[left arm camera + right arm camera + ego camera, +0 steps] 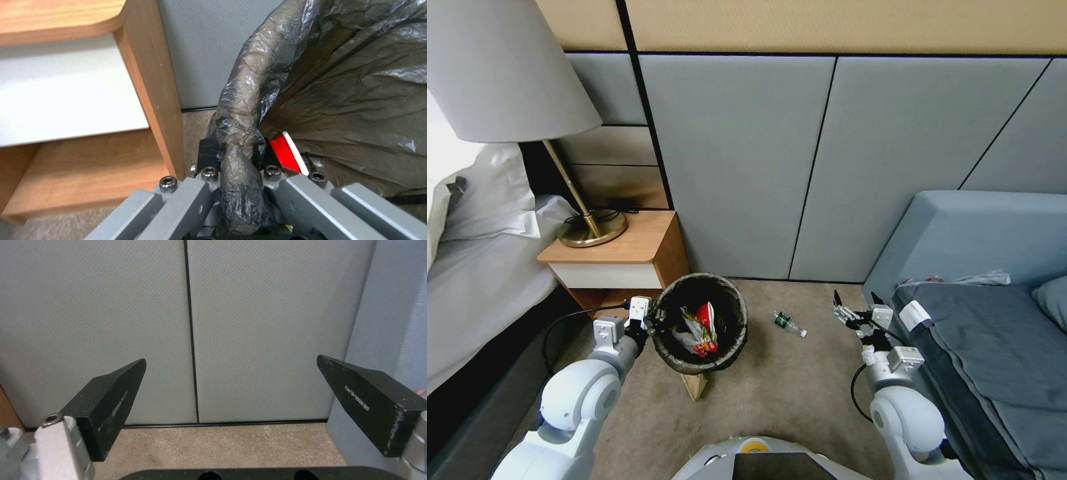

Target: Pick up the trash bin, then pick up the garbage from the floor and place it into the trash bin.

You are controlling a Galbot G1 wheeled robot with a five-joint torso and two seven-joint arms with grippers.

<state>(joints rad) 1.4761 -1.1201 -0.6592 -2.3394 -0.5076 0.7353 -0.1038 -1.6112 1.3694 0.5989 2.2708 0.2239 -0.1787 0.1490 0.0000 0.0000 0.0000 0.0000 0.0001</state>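
I had the left gripper [236, 150] clamped on the bin [700, 323] rim — right gripper [854, 308] spread wide, empty; next, reach the green bottle [789, 324] on the carpet [787, 393].

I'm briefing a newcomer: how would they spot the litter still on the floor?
Start at the grey wall panels, then drop to the beige carpet below. Between the bag-lined trash bin and the blue sofa lies a small green-labelled plastic bottle, alone; the other wrappers sit inside the bin.
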